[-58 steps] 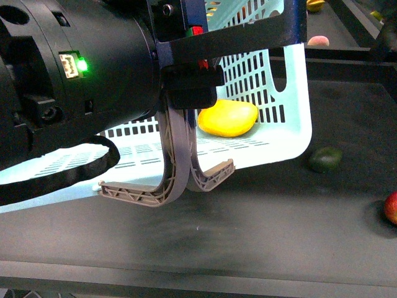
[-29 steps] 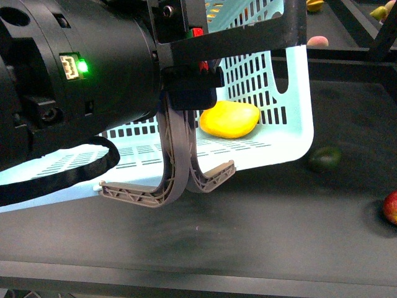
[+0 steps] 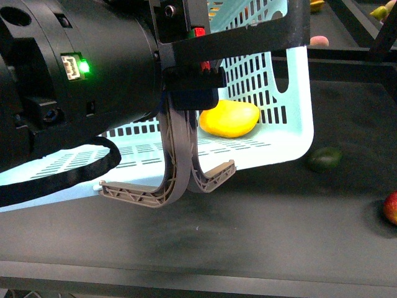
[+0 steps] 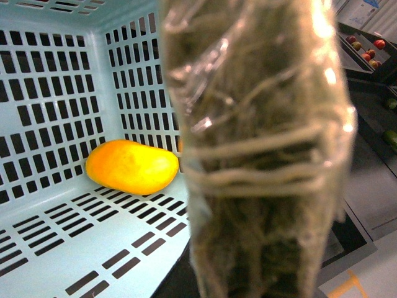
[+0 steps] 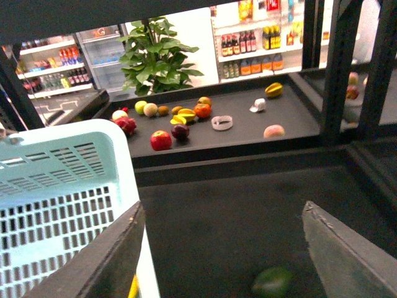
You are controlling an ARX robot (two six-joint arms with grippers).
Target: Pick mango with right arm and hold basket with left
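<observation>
The yellow mango (image 3: 228, 118) lies inside the pale mint basket (image 3: 291, 124), against its slotted wall. It also shows in the left wrist view (image 4: 131, 166). My bulky black left arm fills the near left, and its gripper (image 3: 178, 161) is shut on the basket, whose right end hangs above the dark table. In the left wrist view the gripper (image 4: 260, 155) is a close blur beside the basket (image 4: 56, 93). My right gripper (image 5: 223, 248) is open and empty; its jaws are beside the basket. A black bar of my left arm (image 3: 248, 38) crosses the basket's top.
A dark green fruit (image 3: 325, 159) lies on the table just right of the basket, ahead of the right gripper (image 5: 272, 282). A red apple (image 3: 391, 208) sits at the right edge. Black frame posts (image 5: 338, 68) and a back shelf with several fruits (image 5: 186, 118) stand beyond.
The basket and the mango in it have barely moved. Both grippers keep their hold and opening.
</observation>
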